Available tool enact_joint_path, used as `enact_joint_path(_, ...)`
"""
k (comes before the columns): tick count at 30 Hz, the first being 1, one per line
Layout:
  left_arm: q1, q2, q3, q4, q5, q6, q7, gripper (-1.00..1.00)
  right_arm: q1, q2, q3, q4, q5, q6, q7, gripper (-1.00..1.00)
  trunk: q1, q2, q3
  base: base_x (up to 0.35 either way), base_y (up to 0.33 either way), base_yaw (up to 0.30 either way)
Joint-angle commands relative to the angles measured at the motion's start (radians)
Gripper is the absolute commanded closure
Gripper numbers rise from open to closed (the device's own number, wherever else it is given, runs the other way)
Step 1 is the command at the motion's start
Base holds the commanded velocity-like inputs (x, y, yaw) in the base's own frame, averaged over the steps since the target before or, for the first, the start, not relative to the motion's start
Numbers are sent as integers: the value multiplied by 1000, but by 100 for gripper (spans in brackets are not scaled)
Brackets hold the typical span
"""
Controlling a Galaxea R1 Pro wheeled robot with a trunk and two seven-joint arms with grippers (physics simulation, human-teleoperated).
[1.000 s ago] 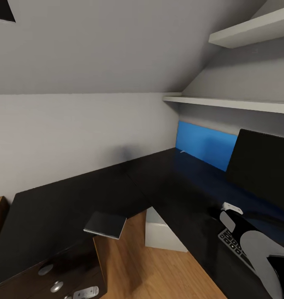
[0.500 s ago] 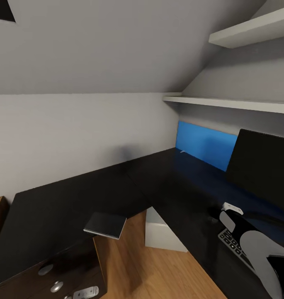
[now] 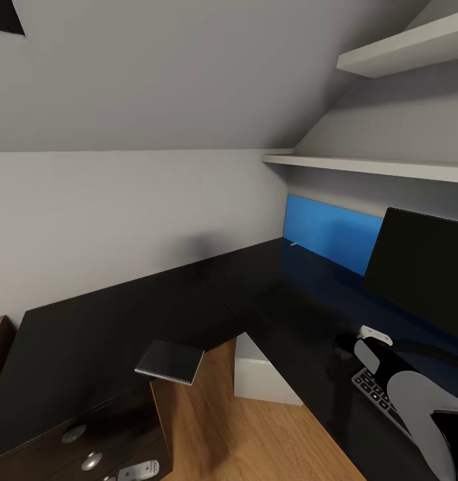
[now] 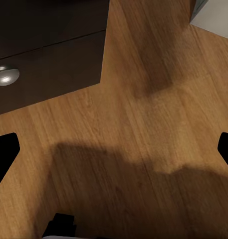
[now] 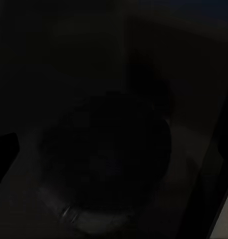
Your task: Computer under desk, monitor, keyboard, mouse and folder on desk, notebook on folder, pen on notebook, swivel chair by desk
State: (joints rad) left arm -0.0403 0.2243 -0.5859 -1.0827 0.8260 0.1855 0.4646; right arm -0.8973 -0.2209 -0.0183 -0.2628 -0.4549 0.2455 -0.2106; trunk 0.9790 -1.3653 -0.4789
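One notebook [image 3: 170,361] (grey) on desk [image 3: 95,327] edge above drawers [image 3: 88,447].

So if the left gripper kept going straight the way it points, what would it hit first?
Most likely the bare wooden floor in front of the drawer unit; nothing lies between the open fingers, though depth is unclear.

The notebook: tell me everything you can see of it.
The notebook is a thin, dark grey, roughly square booklet with a pale lower edge that looks like its page block or binding. It is closed and lies flat on the desk, at the front edge of the glossy black top, with one corner jutting out over the wooden floor. Nothing rests on it and no gripper touches it.
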Motion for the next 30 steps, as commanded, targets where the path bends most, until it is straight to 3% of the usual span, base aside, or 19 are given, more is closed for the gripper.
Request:
enact_joint_path(1,-1,1,-4,-2,5,2,8,-100,0,0,-2,-3,-3,6,-4,-100,0,-1,-1,0,0,0)
enact_joint_path(23,-1,1,-5,-2,6,2,8,-100,0,0,-2,-3,-4,6,-3,-100,0,-1,-1,0,0,0)
enact_joint_path(30,-1,0,-5,-2,6,2,9,-100,0,0,-2,-3,-4,6,-3,-100,-27,48,21,0,0,0)
